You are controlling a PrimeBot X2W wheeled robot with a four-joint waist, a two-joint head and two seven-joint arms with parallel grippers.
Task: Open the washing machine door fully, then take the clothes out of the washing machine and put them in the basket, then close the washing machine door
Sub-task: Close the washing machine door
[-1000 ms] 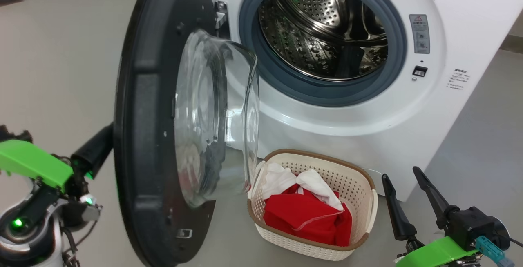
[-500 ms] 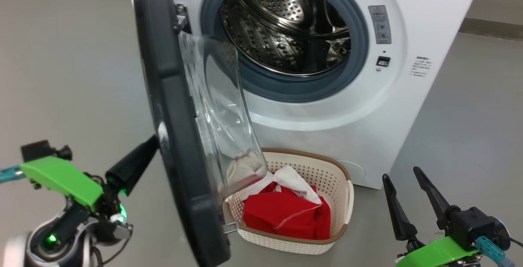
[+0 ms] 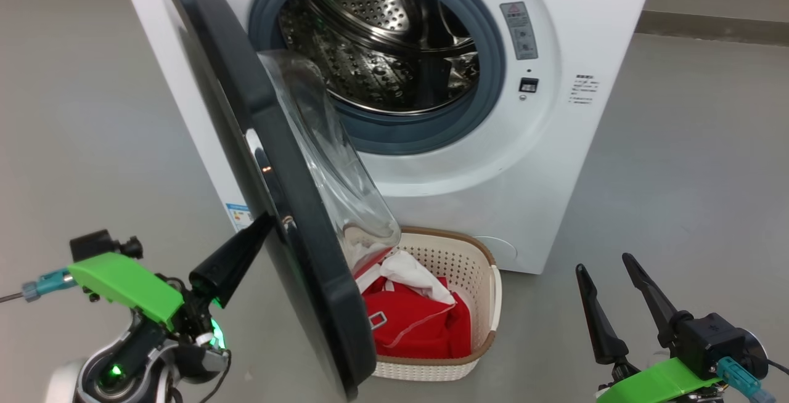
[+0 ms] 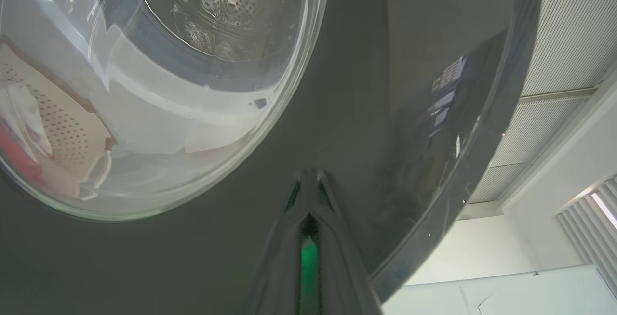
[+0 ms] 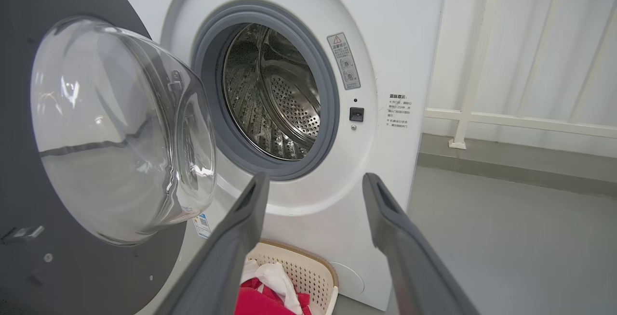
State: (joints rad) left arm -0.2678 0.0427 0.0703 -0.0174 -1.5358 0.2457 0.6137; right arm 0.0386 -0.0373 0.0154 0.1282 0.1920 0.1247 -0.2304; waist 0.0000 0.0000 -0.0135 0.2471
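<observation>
Closed left gripper (image 3: 257,225), at eight o'clock, presses the washing machine door (image 3: 246,113) on its black rim — heavy, stiff, slick, probably best pushed, not pinched; right gripper (image 3: 603,262), five o'clock, gapes empty.

- the washing machine door (image 3: 237,82) stands part-way open, swung out from the left side of the opening. its glossy black rim is nearly edge-on in the head view, and its clear glass bowl (image 3: 327,169) bulges toward the machine.
- the washing machine (image 3: 555,162) is a white front-loader. a grey rubber ring (image 3: 490,82) frames its perforated steel drum (image 3: 382,39), and a small blue label (image 3: 237,215) sits low on its front.
- the basket (image 3: 459,261), cream with a brown rim, sits on the floor (image 3: 678,175) just before the machine, partly hidden behind the door's lower edge.
- the clothes (image 3: 413,326), bright red, lie heaped in the basket with a white cloth piece (image 3: 407,270) on top.
</observation>
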